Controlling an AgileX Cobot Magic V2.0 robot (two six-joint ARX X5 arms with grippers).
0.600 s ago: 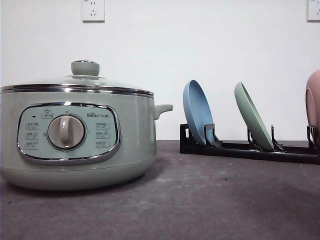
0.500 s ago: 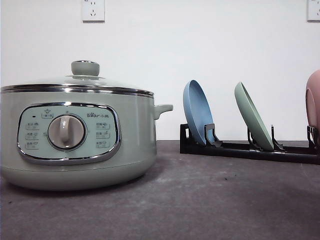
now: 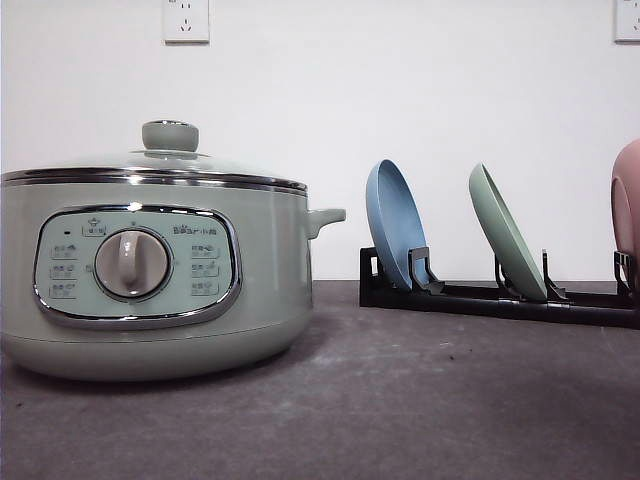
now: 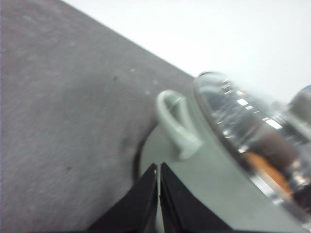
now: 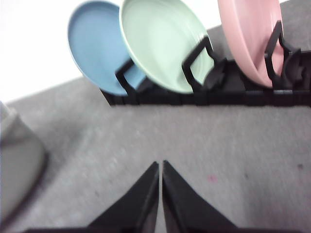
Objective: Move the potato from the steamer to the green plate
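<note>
While the glass lid point(image 3: 165, 165) sits on the glossy sage steamer point(image 3: 150, 270), an orange blur under the glass — probably the potato point(image 4: 265, 172). Smooth matte green plate point(image 5: 163, 46) stands tilted in black rack point(image 5: 218, 90), between blue plate point(image 5: 92, 43) and pink plate point(image 5: 248, 36). Left gripper point(image 4: 158, 170) and right gripper point(image 5: 160, 167) — both clenched, empty, above grey felt-like table point(image 3: 450, 400).

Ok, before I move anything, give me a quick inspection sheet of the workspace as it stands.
Surface: dark grey matte table, a few small specks.
Steamer: on the table's left side, glass lid on, knob up.
Potato: an orange shape shows blurred through the lid in the left wrist view, probably it.
Green plate: standing tilted in the black rack, between the blue plate and the pink plate.
Clutter: nothing seen.
Left claw: shut, empty, beside the steamer's side handle.
Right claw: shut, empty, above the table facing the rack.
Cables: nothing seen.
Surroundings: white wall, two sockets.
</note>
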